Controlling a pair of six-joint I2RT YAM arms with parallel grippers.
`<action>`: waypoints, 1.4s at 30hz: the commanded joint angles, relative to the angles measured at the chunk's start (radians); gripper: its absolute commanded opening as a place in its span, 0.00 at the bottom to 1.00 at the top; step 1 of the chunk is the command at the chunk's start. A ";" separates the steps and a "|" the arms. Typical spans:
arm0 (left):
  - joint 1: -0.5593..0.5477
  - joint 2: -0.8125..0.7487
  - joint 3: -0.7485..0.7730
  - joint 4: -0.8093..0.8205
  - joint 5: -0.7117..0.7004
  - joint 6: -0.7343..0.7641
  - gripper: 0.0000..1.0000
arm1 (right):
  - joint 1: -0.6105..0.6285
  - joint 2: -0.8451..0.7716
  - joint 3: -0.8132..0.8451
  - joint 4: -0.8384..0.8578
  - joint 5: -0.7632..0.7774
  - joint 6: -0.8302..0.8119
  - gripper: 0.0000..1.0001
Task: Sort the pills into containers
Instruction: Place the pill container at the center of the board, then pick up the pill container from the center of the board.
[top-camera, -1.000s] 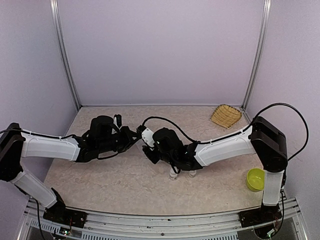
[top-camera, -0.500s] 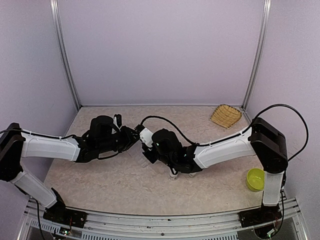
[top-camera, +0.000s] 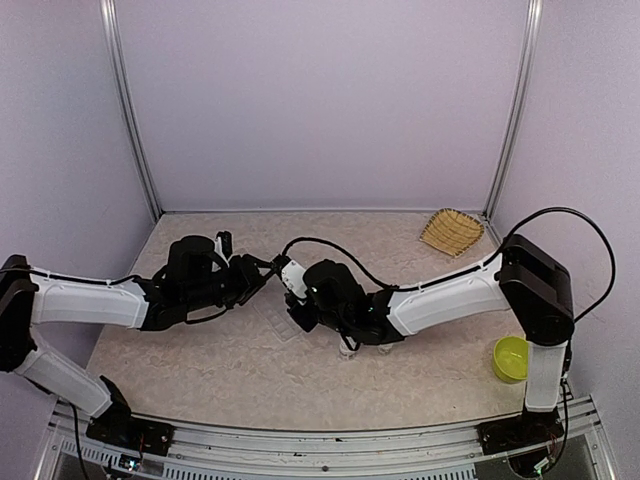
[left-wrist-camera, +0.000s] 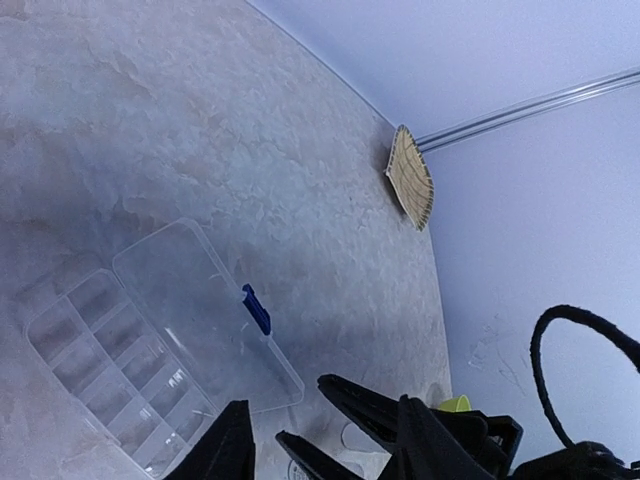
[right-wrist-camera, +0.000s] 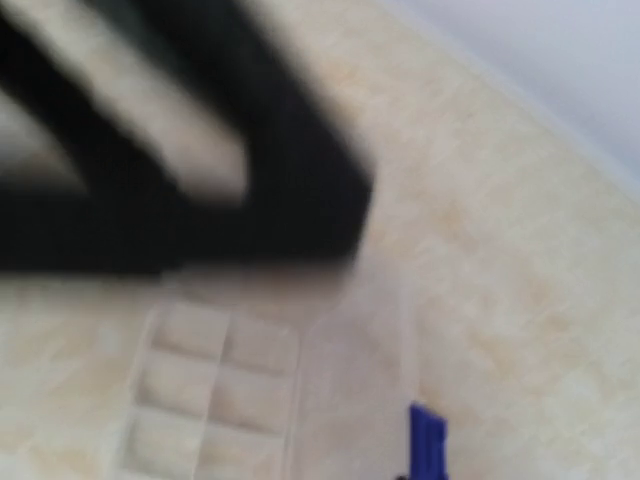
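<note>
- The flat clear plastic box (left-wrist-camera: 105, 360) with its rows of small compartments lies mid-table, between the two arms' ends. Its hinged clear lid (left-wrist-camera: 195, 300) is folded right back and rests flat beside it, so every compartment is open from above.
- A small blue latch (left-wrist-camera: 257, 309) sits on the lid's outer edge, away from the compartments and clear of any reach into them.
- The pills cannot be made out in any view. The compartments that show look empty, though specks that small could easily escape the camera.
- The right gripper (top-camera: 298, 314) hangs just over the box. Its wrist view is badly blurred, and the fingers are partly open, but I cannot tell whether they hold anything.
- The left gripper (top-camera: 262, 274) hovers beside the box's far end. Its fingers stand apart with the right gripper's black fingers and part of the clear box seen through the gap, so they hold nothing.
- Judging from this, the box is ready and the sorting itself is not yet begun.
- The woven straw basket (left-wrist-camera: 410, 178) and the lime-green bowl (top-camera: 511, 358) stand well apart — out of the working area.
</note>
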 joint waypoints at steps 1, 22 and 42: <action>0.032 -0.048 -0.036 -0.004 -0.017 0.044 0.51 | -0.070 -0.069 0.020 -0.137 -0.170 0.126 0.37; 0.114 0.134 -0.124 0.108 0.087 0.112 0.57 | -0.201 -0.023 0.197 -0.495 -0.533 0.292 0.62; 0.099 0.156 -0.139 0.119 0.084 0.109 0.54 | -0.289 0.128 0.344 -0.683 -0.789 0.374 0.51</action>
